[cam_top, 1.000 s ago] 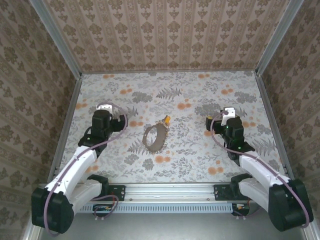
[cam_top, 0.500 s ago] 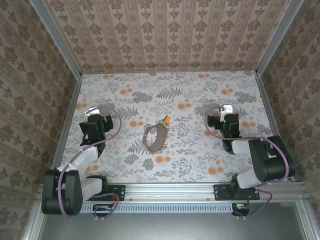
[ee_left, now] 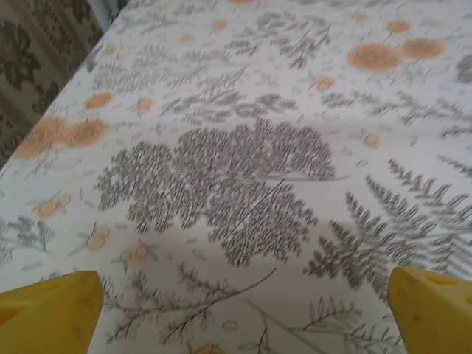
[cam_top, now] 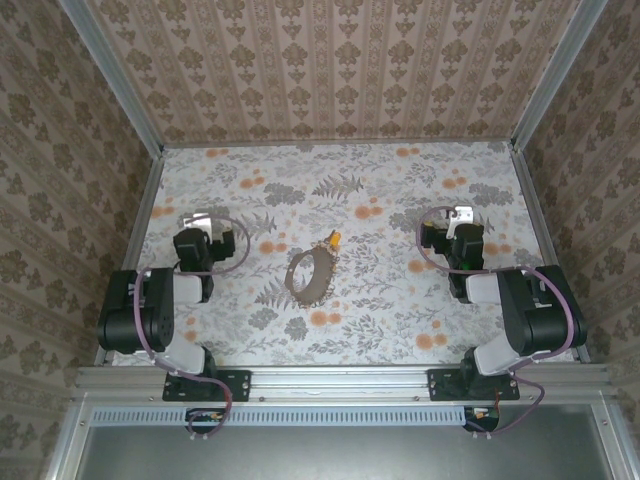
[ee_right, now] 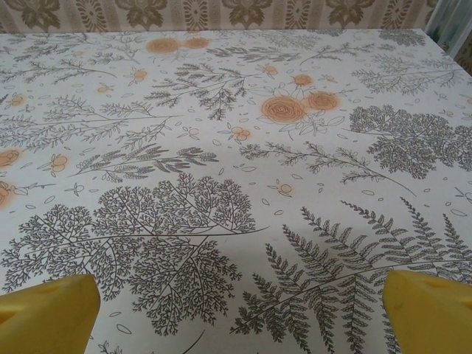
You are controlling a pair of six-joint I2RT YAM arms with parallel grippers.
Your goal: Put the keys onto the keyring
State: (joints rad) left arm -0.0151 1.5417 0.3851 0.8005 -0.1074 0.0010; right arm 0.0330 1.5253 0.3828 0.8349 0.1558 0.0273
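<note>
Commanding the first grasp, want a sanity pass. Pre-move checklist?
1. Left gripper open, nothing between the pads: ok.
2. Right gripper open, empty: ok.
3. Key in plain sight on the table, nothing over it: ok.
4. Keyring lying free mid-table between the arms: ok.
5. Key separate from Keyring: cannot tell; it lies right at the ring's far rim.

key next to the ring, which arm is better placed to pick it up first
Right, narrowly. The key lies by the far right edge of the keyring, so the right gripper, open, could likely reach it without crossing the loop. The left gripper, also open, would have to come across the keyring.
</note>
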